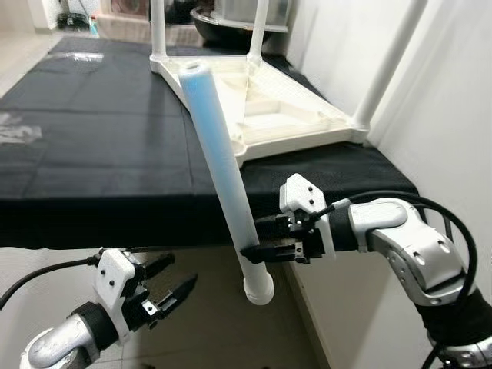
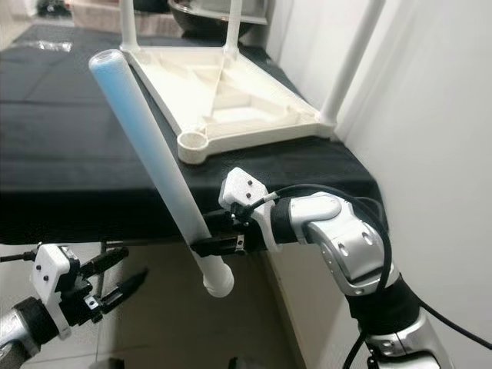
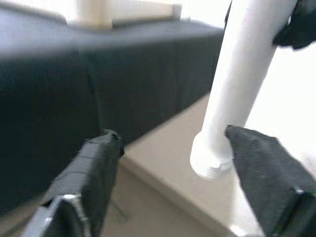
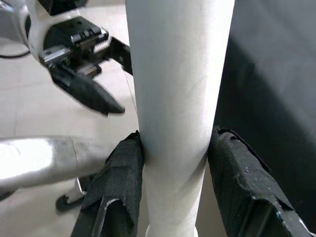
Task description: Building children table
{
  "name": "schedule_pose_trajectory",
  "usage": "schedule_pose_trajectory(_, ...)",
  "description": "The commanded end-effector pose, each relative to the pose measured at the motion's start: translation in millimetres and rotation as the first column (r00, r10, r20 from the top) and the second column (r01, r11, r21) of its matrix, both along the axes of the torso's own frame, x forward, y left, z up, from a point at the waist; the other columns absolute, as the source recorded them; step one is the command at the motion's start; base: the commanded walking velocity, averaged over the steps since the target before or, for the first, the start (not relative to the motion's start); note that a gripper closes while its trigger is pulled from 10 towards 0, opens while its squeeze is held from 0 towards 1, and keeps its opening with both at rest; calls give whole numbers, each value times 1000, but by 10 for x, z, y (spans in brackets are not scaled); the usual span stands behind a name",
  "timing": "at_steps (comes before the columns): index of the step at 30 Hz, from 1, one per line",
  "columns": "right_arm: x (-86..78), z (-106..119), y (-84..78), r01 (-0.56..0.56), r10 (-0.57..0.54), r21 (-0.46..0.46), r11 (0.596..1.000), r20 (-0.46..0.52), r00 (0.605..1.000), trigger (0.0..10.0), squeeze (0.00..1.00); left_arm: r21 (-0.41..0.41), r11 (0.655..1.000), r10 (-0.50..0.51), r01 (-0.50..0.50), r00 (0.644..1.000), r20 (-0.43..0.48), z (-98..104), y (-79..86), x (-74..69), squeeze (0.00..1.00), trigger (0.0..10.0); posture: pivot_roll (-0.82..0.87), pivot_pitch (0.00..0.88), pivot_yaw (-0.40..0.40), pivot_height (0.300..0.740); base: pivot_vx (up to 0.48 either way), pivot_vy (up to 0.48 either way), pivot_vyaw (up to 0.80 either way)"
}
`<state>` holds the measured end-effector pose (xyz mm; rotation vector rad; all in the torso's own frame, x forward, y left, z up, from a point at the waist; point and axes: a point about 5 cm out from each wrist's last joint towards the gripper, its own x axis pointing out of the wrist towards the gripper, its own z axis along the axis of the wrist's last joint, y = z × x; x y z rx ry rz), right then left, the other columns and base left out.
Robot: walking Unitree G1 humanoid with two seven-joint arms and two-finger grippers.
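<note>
The right gripper (image 1: pixel 265 240) is clamping a long white plastic table leg (image 1: pixel 223 173) near its lower, flanged end, its fingers (image 4: pixel 118 182) pressing both sides of the tube. The leg's long axis is slanting up and away, over the edge of the black-covered surface (image 1: pixel 92 146), toward the upturned white plastic tabletop (image 1: pixel 269 108) lying there with other legs already standing in it. An empty round socket (image 2: pixel 194 144) is sitting at the tabletop's near corner, just beside the leg. The right arm is reaching in from the side, elbow bent. The left gripper (image 1: pixel 169 292) is hovering lower, jaws wide, empty, near the leg's bottom end.
</note>
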<state>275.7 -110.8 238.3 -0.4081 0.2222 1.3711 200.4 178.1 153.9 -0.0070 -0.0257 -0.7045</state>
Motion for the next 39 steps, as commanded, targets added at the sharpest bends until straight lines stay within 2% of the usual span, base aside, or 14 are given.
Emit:
schedule_pose_trajectory(1, -43, 51, 101, -43, 43, 17, 999, 5, 999, 0, 0, -39, 998, -41, 40, 999, -35, -38, -7, 9, 1000, 10000, -95, 0, -129, 685, 0, 0, 0)
schedule_pose_trajectory(11, -73, 126, 318, -115, 116, 80, 990, -2, 993, 0, 0, -60, 984, -171, 166, 980, -97, -60, -92, 46, 1000, 10000, -87, 0, -121, 725, 0, 0, 0)
schedule_pose_trajectory(16, -107, 209, 431, -164, 167, 125, 979, -12, 986, 0, 0, -8, 982, -188, 188, 978, -94, -65, -79, 130, 1000, 10000, -86, 0, -117, 740, 0, 0, 0)
schedule_pose_trajectory(17, -112, 226, 450, -173, 176, 133, 976, -14, 984, 0, 0, 6, 983, -182, 183, 979, -93, -68, -62, 163, 878, 10000, -85, 0, -116, 740, 0, 0, 0)
schedule_pose_trajectory(20, -117, 240, 469, -181, 185, 140, 974, -16, 983, 0, 0, 16, 984, -177, 179, 980, -94, -72, -44, 197, 878, 10000, -85, 0, -116, 740, 0, 0, 0)
schedule_pose_trajectory(21, -119, 244, 482, -186, 190, 145, 972, -19, 982, 0, 0, 26, 984, -172, 175, 981, -87, -68, -31, 218, 0, 10000, -85, 0, -116, 740, 0, 0, 0)
schedule_pose_trajectory(25, -120, 246, 488, -187, 192, 147, 971, -21, 981, 0, 0, 30, 984, -172, 175, 981, -85, -64, -27, 226, 0, 10000, -85, 0, -116, 740, 0, 0, 0)
schedule_pose_trajectory(27, -197, 238, 589, -233, 246, 178, 956, -52, 968, 0, 0, 70, 977, -194, 199, 978, -76, -45, -26, 353, 0, 10000, -79, 0, -116, 740, 0, 0, 0)
schedule_pose_trajectory(28, -197, 238, 589, -233, 246, 178, 956, -52, 968, 0, 0, 70, 977, -194, 199, 978, -76, -45, -26, 353, 0, 10000, -79, 0, -116, 740, 0, 0, 0)
schedule_pose_trajectory(39, -202, 201, 689, -244, 263, 196, 950, -78, 962, 0, 0, 186, 907, -372, 377, 926, -61, -18, -288, 460, 0, 10000, -74, 0, -111, 740, 0, 0, 0)
